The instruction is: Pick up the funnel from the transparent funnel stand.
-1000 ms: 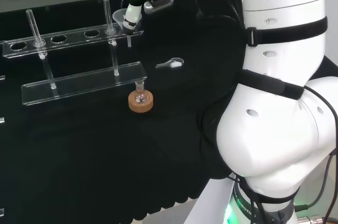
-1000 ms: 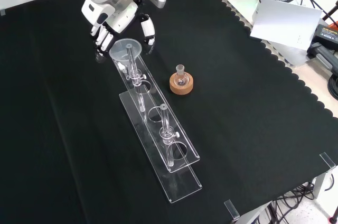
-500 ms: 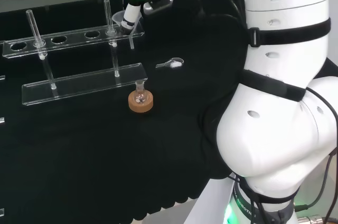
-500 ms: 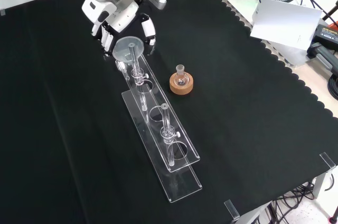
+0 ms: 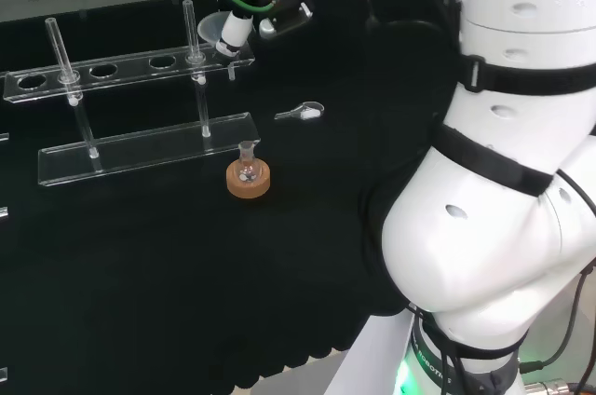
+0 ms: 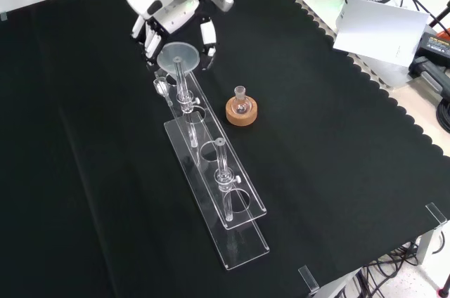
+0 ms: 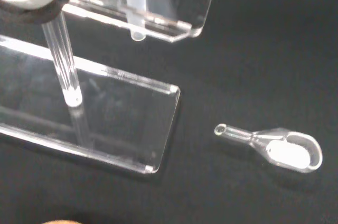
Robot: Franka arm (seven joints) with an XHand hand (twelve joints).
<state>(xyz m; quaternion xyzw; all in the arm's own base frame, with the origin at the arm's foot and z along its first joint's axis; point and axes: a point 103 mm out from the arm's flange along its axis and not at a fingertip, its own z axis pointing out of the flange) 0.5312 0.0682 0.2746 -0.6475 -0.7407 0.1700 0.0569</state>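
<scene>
In the front view the funnel [image 6: 178, 55] sits in the far end of the transparent funnel stand [image 6: 242, 206], the hand [image 6: 163, 15] curled around its rim; right of them stands a small flask [image 6: 241, 99] on a cork ring [image 6: 241, 113].

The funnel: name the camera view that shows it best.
The front view: the funnel's whole round mouth shows, with the hand behind it. The head view shows its cone partly behind the fingers; the wrist view shows its lower cone and stem tip.
</scene>
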